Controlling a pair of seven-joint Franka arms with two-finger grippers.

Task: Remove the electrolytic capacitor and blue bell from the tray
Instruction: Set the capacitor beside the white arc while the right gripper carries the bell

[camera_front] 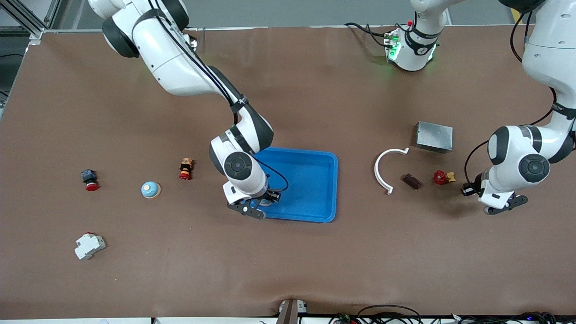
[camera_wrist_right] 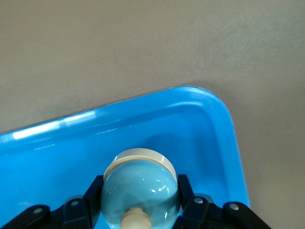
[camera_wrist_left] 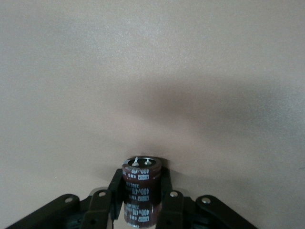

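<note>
A light-blue bell (camera_wrist_right: 140, 186) with a cream base and knob sits between the fingers of my right gripper (camera_wrist_right: 140, 191), which is shut on it. The gripper (camera_front: 263, 204) is low in the blue tray (camera_front: 315, 180), at the corner nearest the front camera on the right arm's side. My left gripper (camera_wrist_left: 141, 183) is shut on a dark brown capacitor (camera_wrist_left: 141, 195) with white print, its two pins pointing away from the wrist. That gripper (camera_front: 499, 207) hangs over bare table at the left arm's end.
A second light-blue bell (camera_front: 150, 190) stands toward the right arm's end, with two red-button switches (camera_front: 186, 168) (camera_front: 89, 179) and a white breaker (camera_front: 89, 246). Between the tray and the left gripper lie a white curved strip (camera_front: 382, 173), a brown block (camera_front: 411, 181), a red part (camera_front: 440, 177) and a grey box (camera_front: 434, 136).
</note>
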